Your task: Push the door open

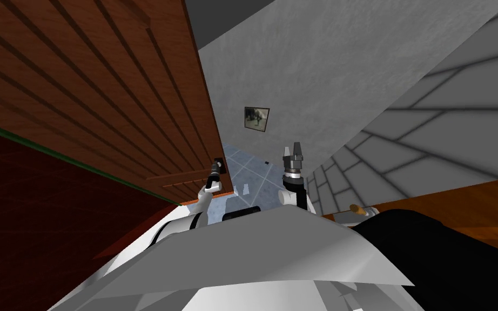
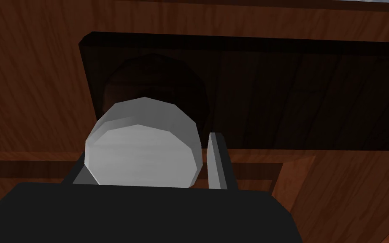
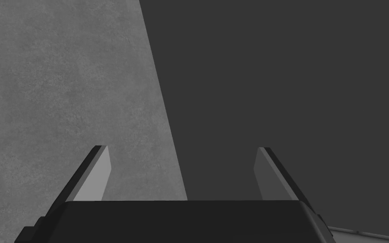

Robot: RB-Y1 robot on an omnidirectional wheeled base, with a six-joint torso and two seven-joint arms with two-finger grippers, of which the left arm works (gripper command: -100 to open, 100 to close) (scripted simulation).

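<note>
Two arms are raised in front of the robot, but only the left one is at work. The left end effector reaches to the free edge of the brown wooden door, a slatted panel standing close on the robot's left. Seen from the left wrist, a light grey round knob sits between the thin fingers. They are drawn in against its sides, so the end effector looks to be pinching the knob, though a hairline of shadow beside one blade leaves the firmness of the grip uncertain. Behind the knob lies a dark rectangular backplate set on the wood. The right end effector hangs apart to the right, pointing up at a grey wall, its blades spread wide with nothing between them.

Past the door's edge, pale blue-grey floor tiles show. The latch is already free. I judge the step in hand to be the grasp on the knob, though how far the push has been carried I cannot tell. The next move calls for a steady shove forward, the hand following the door's arc about its hinges so the blades do not slip off the rounded knob.
</note>
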